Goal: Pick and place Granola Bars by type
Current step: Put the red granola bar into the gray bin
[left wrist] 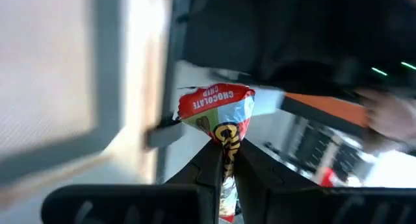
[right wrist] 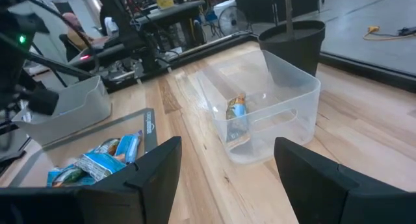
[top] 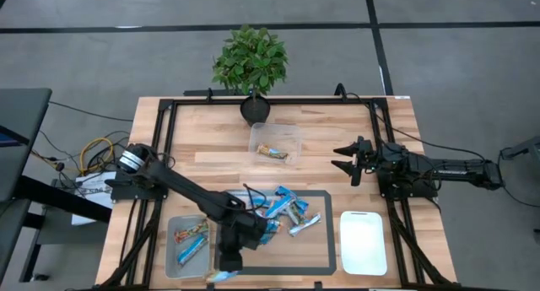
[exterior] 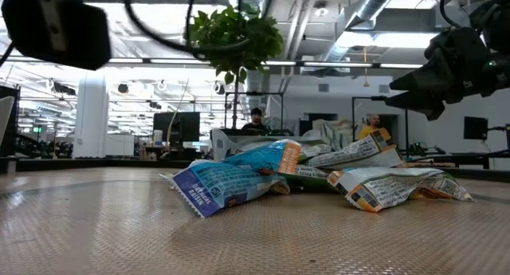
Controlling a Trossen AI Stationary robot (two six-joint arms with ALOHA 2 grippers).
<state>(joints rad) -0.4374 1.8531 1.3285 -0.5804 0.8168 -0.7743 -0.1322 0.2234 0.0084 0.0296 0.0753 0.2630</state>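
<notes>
Pinched between the closed fingers of the left gripper (left wrist: pixel 224 160), a chocolate chip bar (left wrist: pixel 220 117) is held by one wrapper end only; slippage could be caused by that thin grip; remaining Granola Bars (top: pixel 287 208) lie heaped just beside it; the right gripper (top: pixel 348 158), spread apart, waits well apart.

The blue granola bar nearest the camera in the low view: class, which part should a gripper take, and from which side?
Grip the blue granola bar across its narrow width near the middle, coming straight down from above. It lies nearly flat at the pile's open edge, its free end pointing away from the other bars, so fingers can probably straddle it. This is a judgement only.
</notes>
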